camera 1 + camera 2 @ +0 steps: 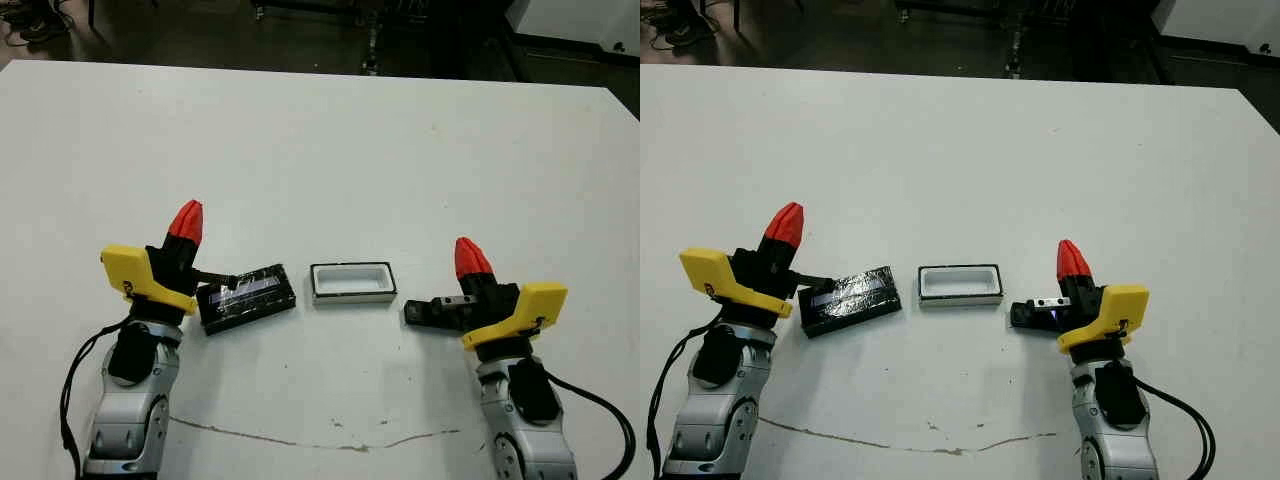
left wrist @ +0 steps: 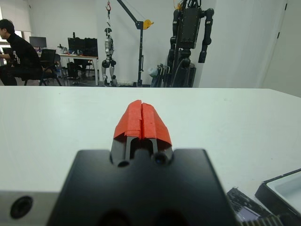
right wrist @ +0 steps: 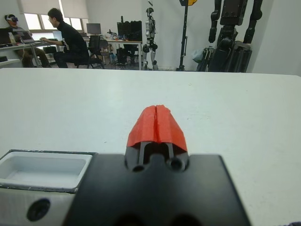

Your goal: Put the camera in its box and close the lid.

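Nothing has been packed yet on the white desk [image 1: 320,150]: every step is judged to remain. Both arms are seen low at the near edge, the left end effector [image 1: 187,218] and the right end effector [image 1: 470,256] each pinched shut on nothing. The lid [image 1: 247,297] is laid flat beside the left one. The box [image 1: 352,281] is seen open, its white hollow empty. The camera [image 1: 437,312] is lying just right of it, against the right arm.

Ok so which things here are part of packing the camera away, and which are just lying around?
Part of the job:
camera, on the table by the right gripper
box, open and empty
lid, flat by the left gripper

Not part of it:
crack line on the table's near edge
people at desks beyond
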Controlling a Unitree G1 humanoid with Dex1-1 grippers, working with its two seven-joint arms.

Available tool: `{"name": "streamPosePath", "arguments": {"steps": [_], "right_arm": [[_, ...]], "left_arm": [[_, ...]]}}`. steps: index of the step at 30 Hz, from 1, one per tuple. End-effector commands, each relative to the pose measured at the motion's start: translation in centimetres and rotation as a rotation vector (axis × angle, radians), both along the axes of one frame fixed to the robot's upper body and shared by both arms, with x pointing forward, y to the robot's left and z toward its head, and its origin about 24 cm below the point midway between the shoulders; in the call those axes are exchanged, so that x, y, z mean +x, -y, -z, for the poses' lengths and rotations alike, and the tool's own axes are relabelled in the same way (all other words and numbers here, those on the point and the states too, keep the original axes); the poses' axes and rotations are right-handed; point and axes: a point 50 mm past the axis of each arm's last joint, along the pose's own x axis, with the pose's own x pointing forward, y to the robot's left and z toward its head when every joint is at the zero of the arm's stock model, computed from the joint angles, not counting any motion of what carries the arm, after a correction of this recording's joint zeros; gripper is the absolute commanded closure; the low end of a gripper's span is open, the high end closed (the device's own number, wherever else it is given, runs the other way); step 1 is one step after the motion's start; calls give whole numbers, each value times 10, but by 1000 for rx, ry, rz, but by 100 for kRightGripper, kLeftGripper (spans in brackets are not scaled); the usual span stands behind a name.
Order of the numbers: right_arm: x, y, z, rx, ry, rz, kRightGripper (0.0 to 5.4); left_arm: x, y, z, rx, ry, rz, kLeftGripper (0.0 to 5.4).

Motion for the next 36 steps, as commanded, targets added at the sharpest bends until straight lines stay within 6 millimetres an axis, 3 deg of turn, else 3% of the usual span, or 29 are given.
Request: {"name": "streamPosePath", "arguments": {"steps": [1, 11, 23, 28, 36], "right_arm": [[-1, 1, 2, -5, -13, -1, 540], [-1, 4, 1, -20, -8, -5, 540], [8, 23, -29, -108, 110, -31, 540], [7, 21, -31, -57, 110, -31, 540], [7, 21, -32, -75, 76, -145, 412]], "left_arm": [[1, -1, 2, 2, -15, -4, 539], [1, 1, 5, -5, -20, 13, 539], [1, 1, 3, -7, -19, 8, 539], [-3, 3, -1, 6, -11, 27, 518], [-12, 0, -14, 38, 47, 130, 409]]}}
